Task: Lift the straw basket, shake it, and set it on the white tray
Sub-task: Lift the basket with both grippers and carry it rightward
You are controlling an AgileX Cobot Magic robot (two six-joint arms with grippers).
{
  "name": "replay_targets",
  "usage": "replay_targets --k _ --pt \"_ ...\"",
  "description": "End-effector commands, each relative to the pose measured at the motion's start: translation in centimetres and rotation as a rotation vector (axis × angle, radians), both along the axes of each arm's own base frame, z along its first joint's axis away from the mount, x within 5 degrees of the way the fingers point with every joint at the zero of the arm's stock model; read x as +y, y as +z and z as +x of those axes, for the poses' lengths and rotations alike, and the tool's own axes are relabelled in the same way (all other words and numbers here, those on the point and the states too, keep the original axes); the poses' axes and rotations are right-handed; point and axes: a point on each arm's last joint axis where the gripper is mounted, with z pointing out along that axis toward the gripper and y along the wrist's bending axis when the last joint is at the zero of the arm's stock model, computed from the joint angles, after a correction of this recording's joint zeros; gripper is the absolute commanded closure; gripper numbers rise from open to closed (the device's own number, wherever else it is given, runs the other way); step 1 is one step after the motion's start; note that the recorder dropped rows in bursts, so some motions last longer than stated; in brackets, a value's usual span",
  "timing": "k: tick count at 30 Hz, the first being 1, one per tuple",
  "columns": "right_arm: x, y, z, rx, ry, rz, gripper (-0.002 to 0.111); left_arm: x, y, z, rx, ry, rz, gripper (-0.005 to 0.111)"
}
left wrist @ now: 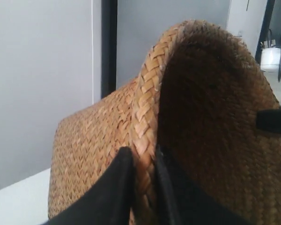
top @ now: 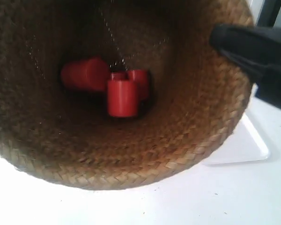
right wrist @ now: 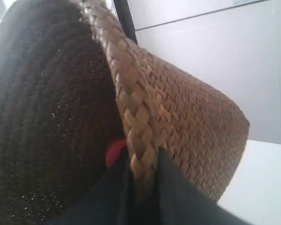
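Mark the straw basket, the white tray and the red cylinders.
straw basket (top: 196,117): exterior view, inner woven wall.
white tray (top: 244,144): exterior view, bare surface near its corner.
red cylinders (top: 122,97): exterior view, side of the front one.

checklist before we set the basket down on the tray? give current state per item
1. Grip of left end effector on straw basket rim: ok.
2. Grip of right end effector on rim: ok.
3. Load of red cylinders inside basket: ok.
4. Clutter on white tray: cannot tell, only one corner shows.
5. Basket lined up over tray: cannot tell.
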Motion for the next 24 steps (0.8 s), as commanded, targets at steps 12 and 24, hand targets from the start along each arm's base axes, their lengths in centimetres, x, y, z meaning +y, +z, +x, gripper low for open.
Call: replay_targets --k 12,24 --pt "1.2 0.9 0.4 -0.041 0.047 -0.04 0.108 -0.3 -0.3 -0.1 -0.006 -0.051 0.013 0.107" --pt "2.1 -5.2 2.3 0.137 -0.037 -0.184 0.108 -0.5 -5.0 1.1 0.073 -0.089 -0.102 0.107"
